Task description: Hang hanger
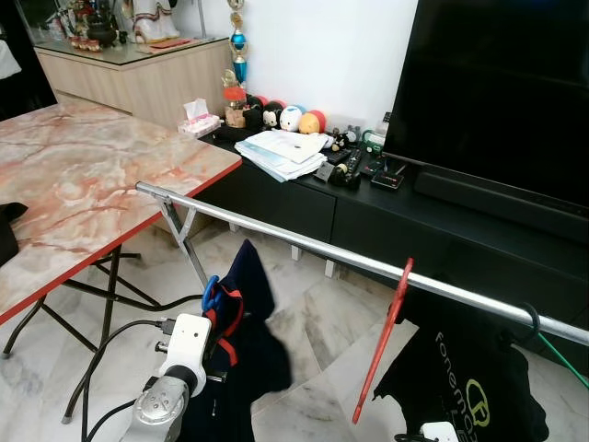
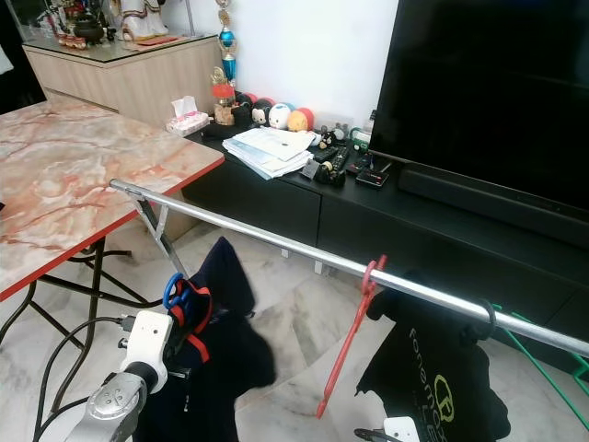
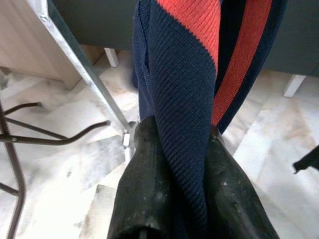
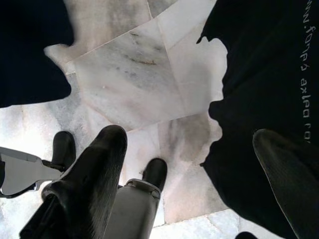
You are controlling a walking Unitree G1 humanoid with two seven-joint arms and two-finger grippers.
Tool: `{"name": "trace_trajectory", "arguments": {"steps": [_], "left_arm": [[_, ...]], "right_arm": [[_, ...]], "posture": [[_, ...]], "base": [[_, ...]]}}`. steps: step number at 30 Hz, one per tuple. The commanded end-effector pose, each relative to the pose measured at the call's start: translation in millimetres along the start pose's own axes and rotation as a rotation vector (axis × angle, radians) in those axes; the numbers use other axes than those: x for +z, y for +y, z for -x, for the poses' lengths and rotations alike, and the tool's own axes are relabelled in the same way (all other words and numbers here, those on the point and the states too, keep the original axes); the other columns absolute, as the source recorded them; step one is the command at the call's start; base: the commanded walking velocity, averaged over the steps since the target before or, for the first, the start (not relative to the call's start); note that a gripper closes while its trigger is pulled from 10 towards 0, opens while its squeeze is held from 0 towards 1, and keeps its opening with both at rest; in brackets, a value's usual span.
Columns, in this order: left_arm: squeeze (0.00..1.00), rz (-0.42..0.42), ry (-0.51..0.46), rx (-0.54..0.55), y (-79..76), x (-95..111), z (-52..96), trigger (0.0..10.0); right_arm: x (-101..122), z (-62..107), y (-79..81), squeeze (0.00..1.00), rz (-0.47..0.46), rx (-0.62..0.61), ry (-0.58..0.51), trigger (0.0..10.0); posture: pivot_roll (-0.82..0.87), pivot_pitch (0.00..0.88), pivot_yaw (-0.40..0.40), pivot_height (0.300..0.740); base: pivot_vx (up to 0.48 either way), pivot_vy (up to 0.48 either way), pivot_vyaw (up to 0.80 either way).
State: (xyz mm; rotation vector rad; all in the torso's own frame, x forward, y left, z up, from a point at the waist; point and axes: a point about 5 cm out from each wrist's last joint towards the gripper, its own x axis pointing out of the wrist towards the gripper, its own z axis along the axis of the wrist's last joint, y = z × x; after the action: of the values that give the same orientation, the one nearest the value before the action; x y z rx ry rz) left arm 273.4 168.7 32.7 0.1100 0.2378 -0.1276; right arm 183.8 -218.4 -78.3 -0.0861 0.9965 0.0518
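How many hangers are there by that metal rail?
4. Red hanger mid-rail; black hanger carrying the black shirt; green hanger far right; blue hanger in the held navy garment. Others may be hidden.

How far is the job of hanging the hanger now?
Done: a red hanger and a black shirt hang on the rail. In hand: the left tool grips the navy garment on its blue hanger. Left: hooking it on the rail.

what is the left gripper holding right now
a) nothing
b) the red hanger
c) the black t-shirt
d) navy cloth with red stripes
d: the left gripper is closed on the navy cloth with red stripes, while the red hanger hangs on the metal rail untouched.
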Motion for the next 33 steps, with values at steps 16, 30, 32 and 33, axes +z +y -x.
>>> {"name": "trace_trajectory", "arguments": {"steps": [16,30,32,33], "left_arm": [[0.00,-0.021,-0.038,-0.075,-8.3,14,0.0,10.0],[0.00,-0.103,-0.047,-0.272,-31.4,9,9.7,10.0],[0.00,-0.104,-0.042,-0.278,-32.7,9,10.4,10.0],[0.00,-0.106,-0.039,-0.287,-33.7,8,10.7,10.0]], "right_arm": [[-2,0.1,0.0,0.00,0.002,-0.011,0.007,10.0],[-2,0.1,0.2,0.00,0.002,-0.011,0.006,10.0],[-2,0.1,0.1,0.00,0.002,-0.011,0.007,10.0],[-2,0.1,0.1,0.00,0.002,-0.011,0.006,10.0]], "posture": [[-0.01,0.000,0.024,0.740],[-0.01,0.000,0.025,0.740],[-0.01,0.000,0.024,0.740],[-0.01,0.000,0.022,0.740]], "base": [[0.244,0.000,0.00],[0.064,0.000,0.00],[0.000,0.000,0.00],[0.000,0.000,0.00]]}}
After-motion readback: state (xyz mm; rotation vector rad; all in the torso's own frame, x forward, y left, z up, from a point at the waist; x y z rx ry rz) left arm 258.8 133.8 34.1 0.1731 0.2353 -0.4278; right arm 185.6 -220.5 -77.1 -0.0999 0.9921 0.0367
